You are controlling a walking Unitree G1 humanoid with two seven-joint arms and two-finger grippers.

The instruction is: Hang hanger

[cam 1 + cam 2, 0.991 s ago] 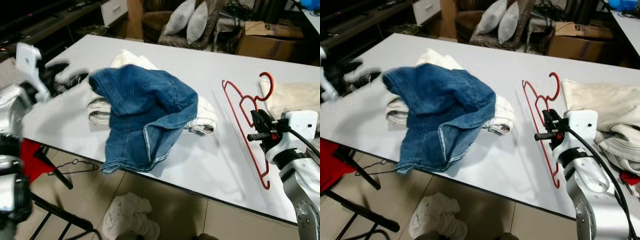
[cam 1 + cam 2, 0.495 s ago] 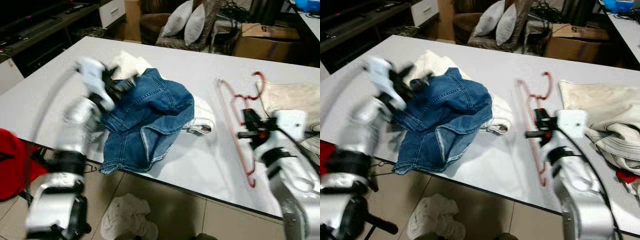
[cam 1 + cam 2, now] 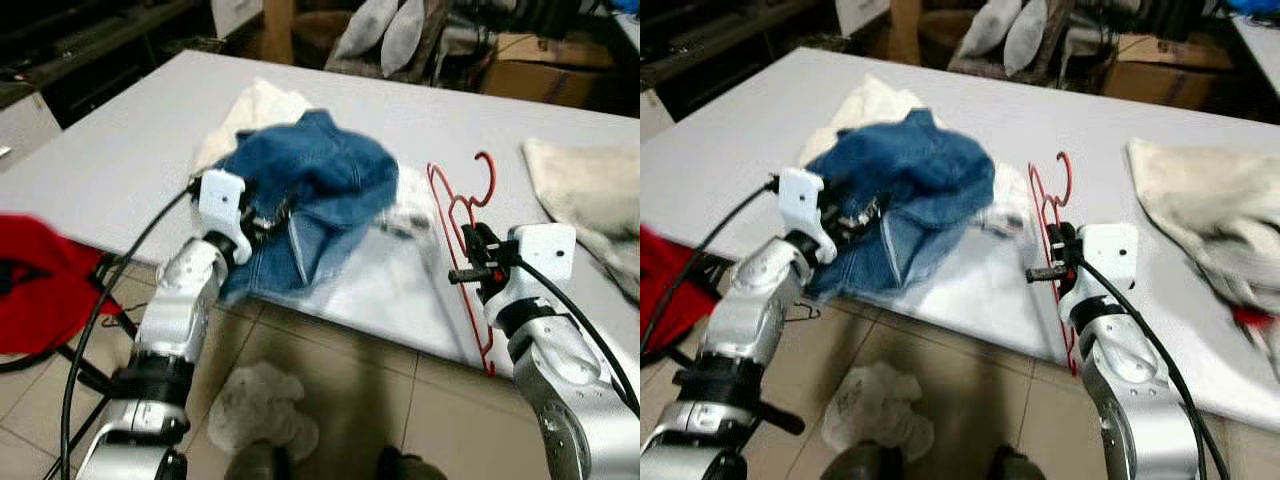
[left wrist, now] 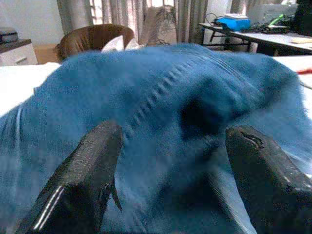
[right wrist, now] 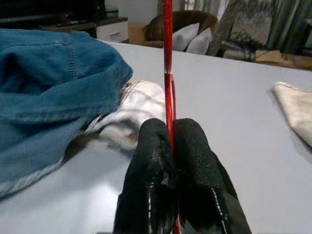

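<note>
The red wire hanger (image 3: 452, 215) is held up over the table's front right, its hook (image 3: 485, 170) pointing away from me. My right gripper (image 3: 470, 262) is shut on one of its wires; the right wrist view shows both fingers (image 5: 151, 161) pinched together on the red wire (image 5: 167, 58). A pair of blue jeans (image 3: 330, 185) sits bunched on the white table (image 3: 130, 150). My left gripper (image 3: 272, 215) is at the jeans' near edge. In the left wrist view its fingers (image 4: 92, 180) stand wide apart, open, with denim (image 4: 170, 112) filling the space ahead.
White clothes (image 3: 255, 105) lie under the jeans and a cream garment (image 3: 580, 190) lies at the far right. A red object (image 3: 40, 285) is low on the left. A pale cloth (image 3: 255, 405) lies on the tiled floor. Pillows (image 3: 385, 25) and a cardboard box (image 3: 535, 60) stand behind.
The camera has shifted. My left arm swung in from the far left to the jeans, which are now bunched higher. My right gripper still holds the hanger.
</note>
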